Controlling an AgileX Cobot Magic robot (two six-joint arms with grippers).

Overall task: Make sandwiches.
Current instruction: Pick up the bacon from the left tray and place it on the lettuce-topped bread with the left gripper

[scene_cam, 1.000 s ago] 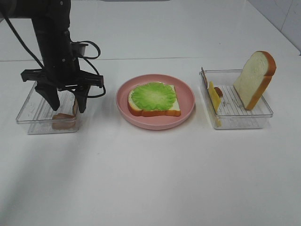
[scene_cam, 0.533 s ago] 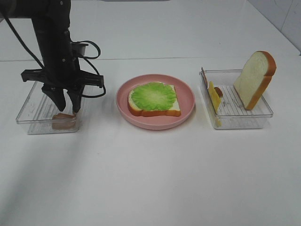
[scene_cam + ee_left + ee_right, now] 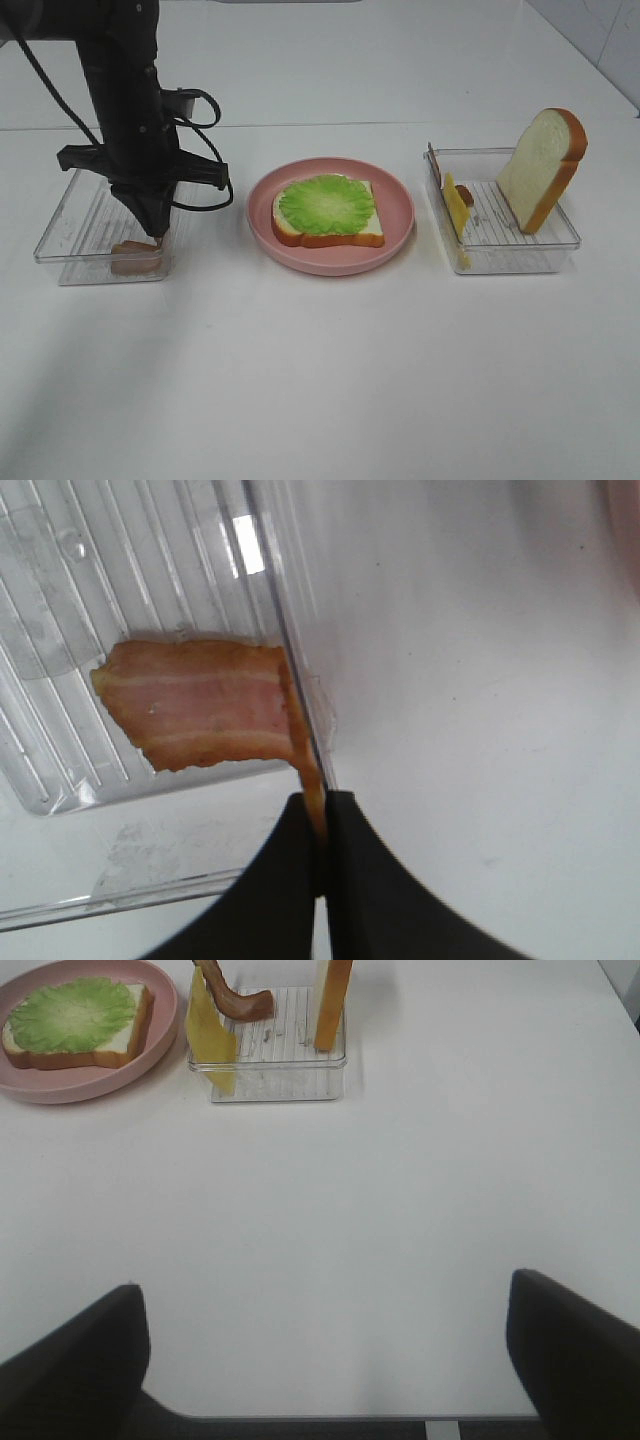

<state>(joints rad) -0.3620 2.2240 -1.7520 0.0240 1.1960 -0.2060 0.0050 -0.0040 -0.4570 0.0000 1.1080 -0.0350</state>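
A bread slice [image 3: 330,232] topped with a green lettuce leaf [image 3: 326,202] lies on the pink plate [image 3: 395,195]. It also shows in the right wrist view [image 3: 75,1020]. My left gripper [image 3: 153,229] reaches down into the left clear tray [image 3: 80,215] and is shut on the edge of a bacon strip [image 3: 205,702], seen pinched between the fingertips in the left wrist view. The bacon strip [image 3: 135,257] lies in the tray's near corner. My right gripper is open over bare table, its fingers [image 3: 75,1360] far apart and empty.
The right clear tray [image 3: 520,245] holds an upright bread slice [image 3: 541,168], a yellow cheese slice [image 3: 456,207] and a bacon strip [image 3: 235,1000]. White table lies in front of the plate and trays.
My left gripper's fingers have closed together over the bacon strip in the left tray. The right arm, plate and right tray have not moved.
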